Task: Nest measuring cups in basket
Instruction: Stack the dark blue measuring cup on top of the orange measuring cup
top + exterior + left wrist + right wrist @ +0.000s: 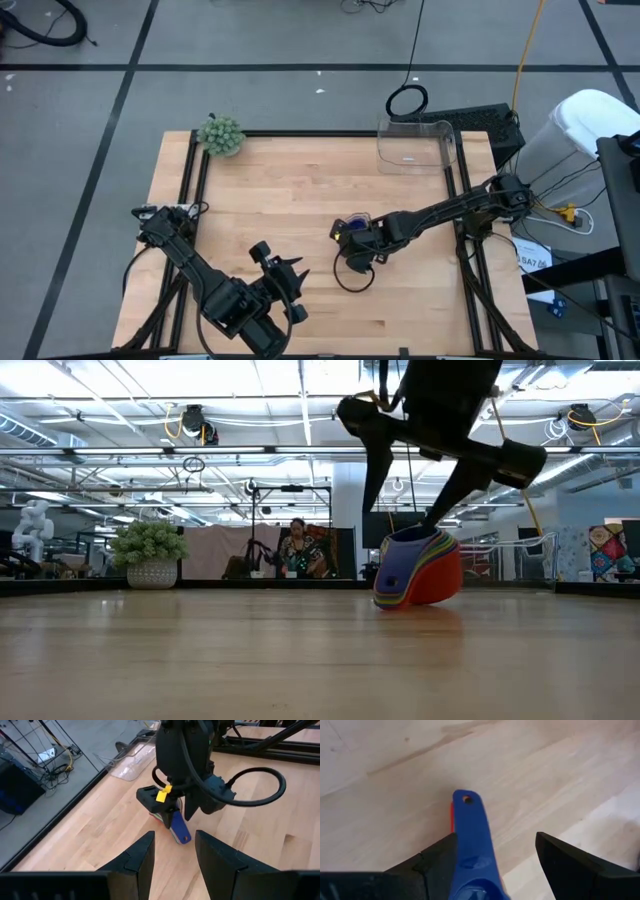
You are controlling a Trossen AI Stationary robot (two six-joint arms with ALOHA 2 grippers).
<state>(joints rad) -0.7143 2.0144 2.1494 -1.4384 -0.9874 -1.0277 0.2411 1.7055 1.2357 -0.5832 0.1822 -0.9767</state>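
Observation:
The measuring cups sit nested in one tilted stack on the table, right of the middle. A dark blue cup is on top, with orange, red and other colours below. The stack's blue handle sticks out between the fingers of my right gripper, which is open and comes down on the stack from above. The clear basket stands at the far edge, apart from the stack. My left gripper is open near the table's near edge, pointing at the stack. My right gripper stands astride the stack's blue handle from above. The handle lies close against one finger, and a wide gap separates it from the other. I cannot tell whether that finger touches it. The stack rests tilted on the table.
A green potted plant sits at the far left corner. Bare wood lies between the stack and the basket. A black cable loops below the right gripper. Black frame rails run along the table's left and right sides. A person sits far behind the table.

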